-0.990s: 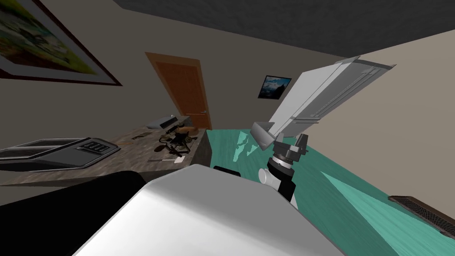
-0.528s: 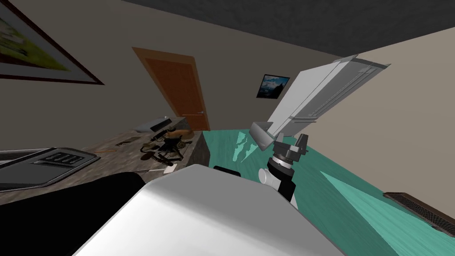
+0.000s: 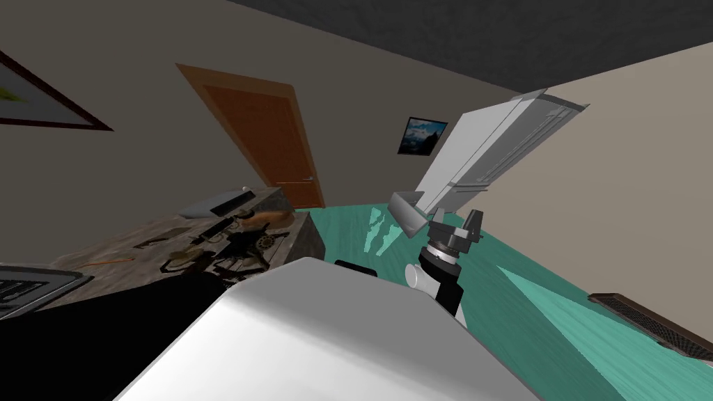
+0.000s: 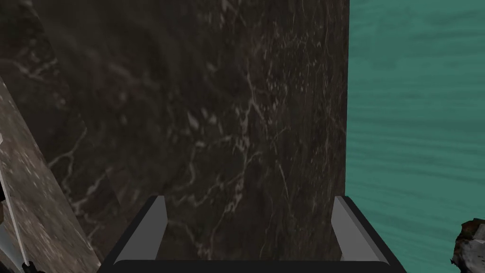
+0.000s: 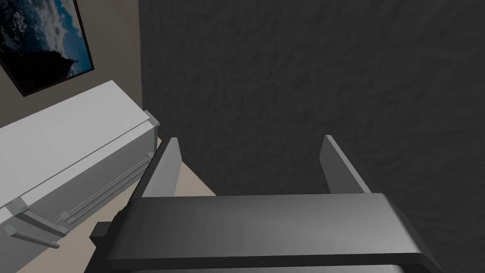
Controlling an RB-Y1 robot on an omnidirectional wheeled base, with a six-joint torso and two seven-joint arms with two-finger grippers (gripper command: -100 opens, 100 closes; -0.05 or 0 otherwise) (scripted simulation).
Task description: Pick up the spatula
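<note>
**A:** Where is the spatula?

**B:** I cannot single it out. A tangle of small dark utensils (image 3: 233,247) lies on the mottled brown tabletop (image 3: 139,237), close to the end edge that drops to the teal floor (image 3: 529,306). Which piece there is the spatula, I cannot tell.

**A:** What else is on the tabletop?

**B:** A brown lump (image 3: 268,217) lies just beyond the tangle. A flat white slab (image 3: 209,204) sits at the far corner, by the wall. A thin orange stick (image 3: 104,262) lies apart from the tangle, toward the long far edge. The corner of a dark grey tray with slots (image 3: 28,289) is well apart at the other end.

**A:** And the left jaws?

**B:** Spread, with nothing between them. The fingers (image 4: 149,227) stand wide apart and face the dark veined end face (image 4: 213,118) under the tabletop, right where it meets the floor.

**A:** The right jaws?

**B:** Spread too, and empty; the fingers (image 5: 166,170) stand well apart. That arm is raised in front of me, over the floor, well away from the tabletop.

**A:** Around the room?

**B:** A brown door (image 3: 268,139) stands behind the tabletop's far end, with a small framed picture (image 3: 421,134) and a white fridge (image 3: 487,150) beyond it. A dark grate (image 3: 647,324) lies on the floor by the wall on the right.
</note>
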